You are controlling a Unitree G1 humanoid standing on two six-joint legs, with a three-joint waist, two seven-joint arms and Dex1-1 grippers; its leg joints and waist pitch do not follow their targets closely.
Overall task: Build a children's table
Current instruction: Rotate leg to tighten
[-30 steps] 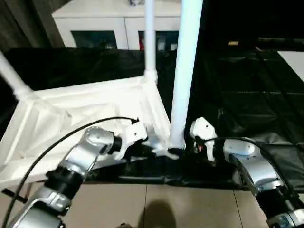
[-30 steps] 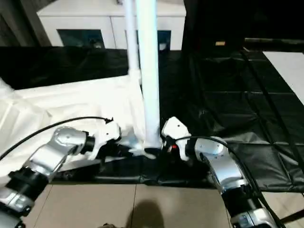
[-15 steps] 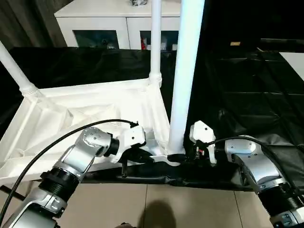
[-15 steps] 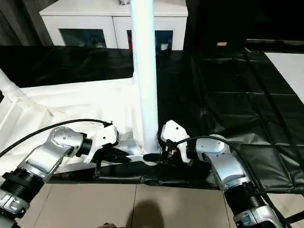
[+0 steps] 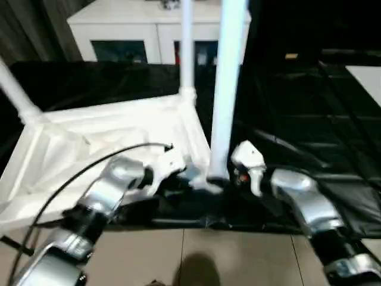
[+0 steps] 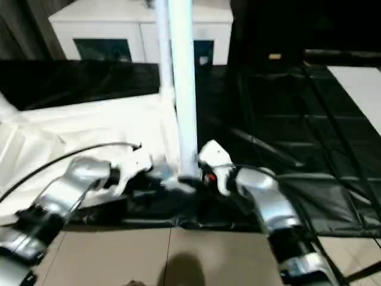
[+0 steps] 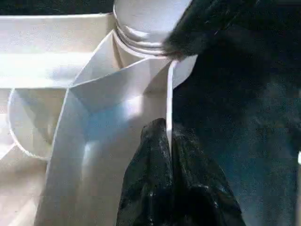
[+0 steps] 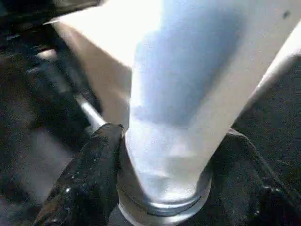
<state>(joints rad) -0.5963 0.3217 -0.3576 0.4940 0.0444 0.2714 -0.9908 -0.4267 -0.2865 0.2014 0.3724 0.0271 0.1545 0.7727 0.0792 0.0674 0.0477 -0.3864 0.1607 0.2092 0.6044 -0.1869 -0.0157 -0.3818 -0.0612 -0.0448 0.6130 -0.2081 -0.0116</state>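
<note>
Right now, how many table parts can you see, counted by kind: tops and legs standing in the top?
Table top: 1
Legs standing in the top: 3, the near leg, the far leg and the left leg
Total: 4

Upright legs [image 5: 226, 89] and the inverted top [image 5: 107, 143] block the left; the black-covered surface [image 5: 309, 119] lies open rightward.

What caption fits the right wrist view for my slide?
Right tool grips the base of an upright white leg at the tabletop's corner socket.
</note>
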